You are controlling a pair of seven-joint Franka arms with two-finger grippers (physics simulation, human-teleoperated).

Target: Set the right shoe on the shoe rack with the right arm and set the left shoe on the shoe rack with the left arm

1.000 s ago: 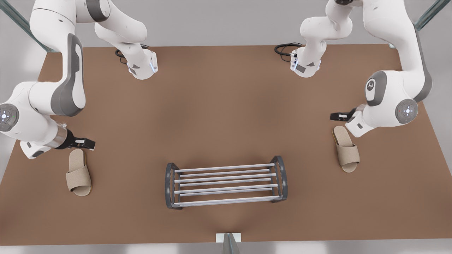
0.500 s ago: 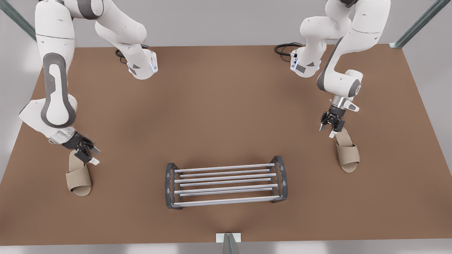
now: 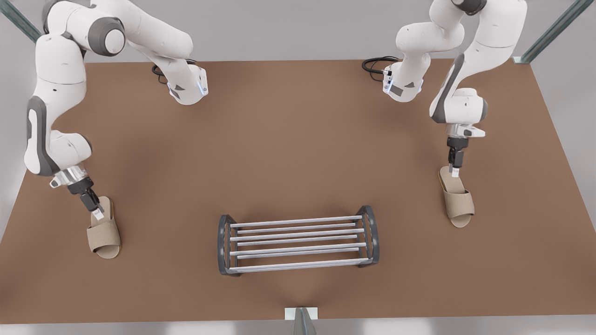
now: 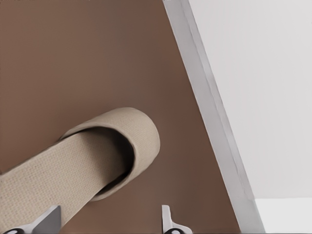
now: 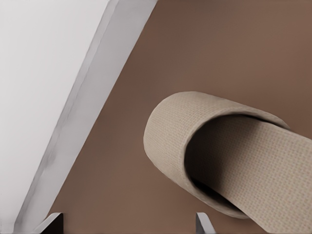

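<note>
Swung down since a second ago, my left fingers (image 3: 98,214) hang open over the left shoe (image 3: 104,232) heel, at 9 o'clock from the shoe rack (image 3: 298,265); my right fingers (image 3: 454,173) hang open over the right shoe (image 3: 458,200) at 3 o'clock.

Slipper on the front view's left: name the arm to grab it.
Right: the right claw, open, sits at that slipper's heel; the left claw is far off at the other slipper.

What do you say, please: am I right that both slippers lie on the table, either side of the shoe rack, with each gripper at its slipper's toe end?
Not quite: each gripper is at the heel end. The front view shows the left gripper at the heel of one slipper and the right gripper at the heel of the other slipper. Both do lie on the table, either side of the shoe rack.
</note>
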